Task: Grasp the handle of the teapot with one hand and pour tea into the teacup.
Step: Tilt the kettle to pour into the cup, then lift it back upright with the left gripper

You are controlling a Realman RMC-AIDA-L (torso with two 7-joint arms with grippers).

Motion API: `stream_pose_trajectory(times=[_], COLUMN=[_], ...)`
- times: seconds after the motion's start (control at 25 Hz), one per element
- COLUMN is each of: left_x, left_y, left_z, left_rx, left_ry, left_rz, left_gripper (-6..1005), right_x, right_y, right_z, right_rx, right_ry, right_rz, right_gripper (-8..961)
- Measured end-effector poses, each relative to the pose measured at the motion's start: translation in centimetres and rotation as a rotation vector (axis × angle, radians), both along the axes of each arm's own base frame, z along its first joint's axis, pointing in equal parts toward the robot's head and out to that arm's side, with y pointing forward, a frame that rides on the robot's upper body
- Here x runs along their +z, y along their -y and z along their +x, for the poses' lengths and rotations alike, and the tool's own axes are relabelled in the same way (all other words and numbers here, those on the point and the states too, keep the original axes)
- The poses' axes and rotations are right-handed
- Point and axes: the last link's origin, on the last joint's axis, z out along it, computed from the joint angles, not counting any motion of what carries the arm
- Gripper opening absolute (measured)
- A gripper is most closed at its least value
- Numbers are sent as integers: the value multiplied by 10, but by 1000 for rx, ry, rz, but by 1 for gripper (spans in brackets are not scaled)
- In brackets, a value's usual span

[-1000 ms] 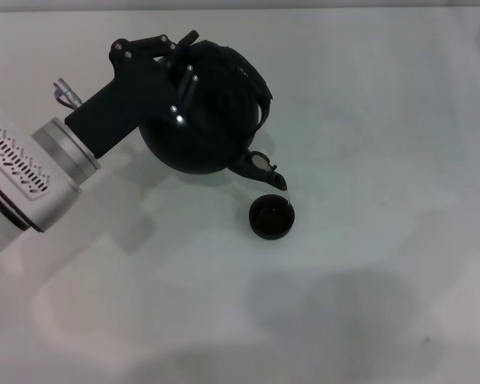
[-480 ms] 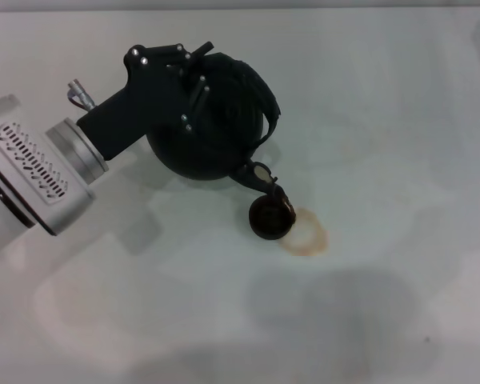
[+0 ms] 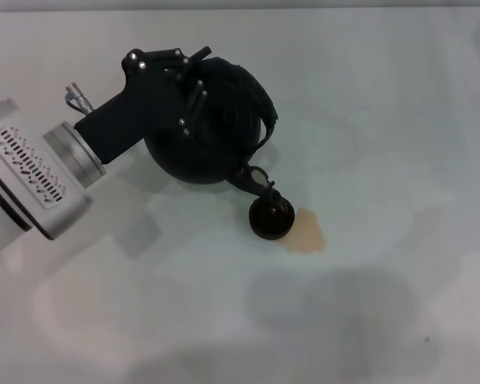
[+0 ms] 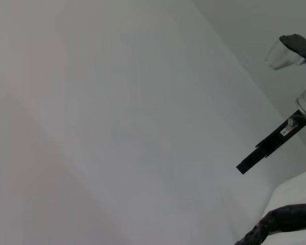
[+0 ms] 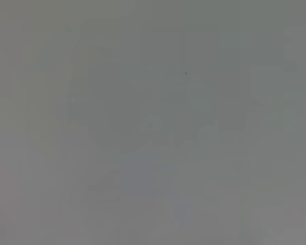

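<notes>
The left gripper (image 3: 194, 80) has its jaws clenched on the handle (image 3: 260, 108) of the teapot (image 3: 208, 128), holding the pot tipped over the desk (image 3: 384, 120). Its spout (image 3: 260, 180) points down into the cup (image 3: 271, 218), right at the rim. Beside the cup, a pale brown puddle (image 3: 306, 233) lies on the desk. The right gripper is out of the head view.

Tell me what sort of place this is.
Probably a lab or test bench, not a kitchen: a bare white tabletop holds only a black teapot, gripped by the left gripper, and a tiny teacup with a tea puddle beside it.
</notes>
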Motion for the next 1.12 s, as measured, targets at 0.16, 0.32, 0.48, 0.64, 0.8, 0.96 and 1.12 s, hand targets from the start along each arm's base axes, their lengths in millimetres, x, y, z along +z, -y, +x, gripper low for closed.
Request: stream_pose_trajectory(times=[0.16,0.32,0.48,0.64,0.8,0.96,1.12], left_x=[-1,-1,-1,-1,0,1,5], left_y=[4,5,6,8,10,11,9], left_z=[-3,-4,-5,-6,-10,-13,-16], left_rx=[2,5,10,24,45,82,156], left_ry=[-2,-1,3,15,25,51,137], left_rz=[3,3,4,11,14,8,-23], left_gripper=[106,105,104,103,102,102,103], right_x=[-1,-1,-1,-1,-1,-1,-1], right_y=[0,0,0,0,1,2,2], right_z=[0,0,0,0,1,2,2], right_rx=[-1,0,0,-1,-4,-5,-6], right_ry=[-2,-1,-2,-2,-2,-2,-2], right_rz=[-3,-3,-3,-3,-3,-3,-3], right_gripper=[828,828,828,828,828,828,828])
